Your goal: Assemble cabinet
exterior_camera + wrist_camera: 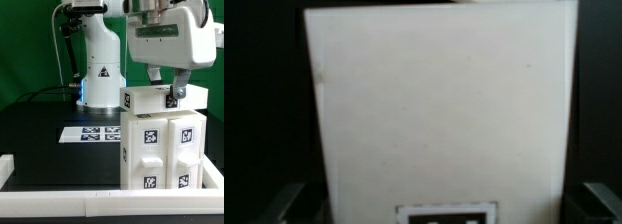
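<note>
White rail [60, 172], lower edge of frame. Cabinet [160, 150], right of centre, upright, top panel [145, 98] laid across it. Gripper [172, 96] straddles panel; clamped. Advice: keep panel square, press straight down.

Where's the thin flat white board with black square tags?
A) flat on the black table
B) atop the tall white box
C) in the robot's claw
A: the marker board lies flat on the black table, at the exterior view's left of the white plastic boxy cabinet.
</note>
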### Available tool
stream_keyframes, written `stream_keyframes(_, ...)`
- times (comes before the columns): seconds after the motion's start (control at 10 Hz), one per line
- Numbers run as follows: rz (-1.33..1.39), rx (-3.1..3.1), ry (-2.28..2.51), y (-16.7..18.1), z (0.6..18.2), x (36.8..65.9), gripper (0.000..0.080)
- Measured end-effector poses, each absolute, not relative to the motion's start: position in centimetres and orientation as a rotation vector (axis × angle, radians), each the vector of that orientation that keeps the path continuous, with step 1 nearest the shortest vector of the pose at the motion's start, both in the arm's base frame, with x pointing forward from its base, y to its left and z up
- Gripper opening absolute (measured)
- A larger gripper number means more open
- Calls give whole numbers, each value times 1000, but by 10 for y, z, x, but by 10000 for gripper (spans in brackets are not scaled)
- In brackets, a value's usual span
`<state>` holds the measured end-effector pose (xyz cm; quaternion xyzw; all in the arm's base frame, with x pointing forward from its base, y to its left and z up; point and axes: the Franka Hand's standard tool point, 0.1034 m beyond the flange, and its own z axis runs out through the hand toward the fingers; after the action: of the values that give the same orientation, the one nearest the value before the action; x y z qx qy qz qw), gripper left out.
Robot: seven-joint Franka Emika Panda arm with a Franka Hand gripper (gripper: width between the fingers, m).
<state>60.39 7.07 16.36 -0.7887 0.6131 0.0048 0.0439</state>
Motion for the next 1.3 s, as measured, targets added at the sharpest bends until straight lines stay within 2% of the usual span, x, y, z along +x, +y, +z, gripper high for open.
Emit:
stream_keyframes(0.9, 74, -1746, 2455, 88, 164, 606, 557)
stream_keyframes(1.3, 119, -1604, 2523, 93, 166, 607, 557)
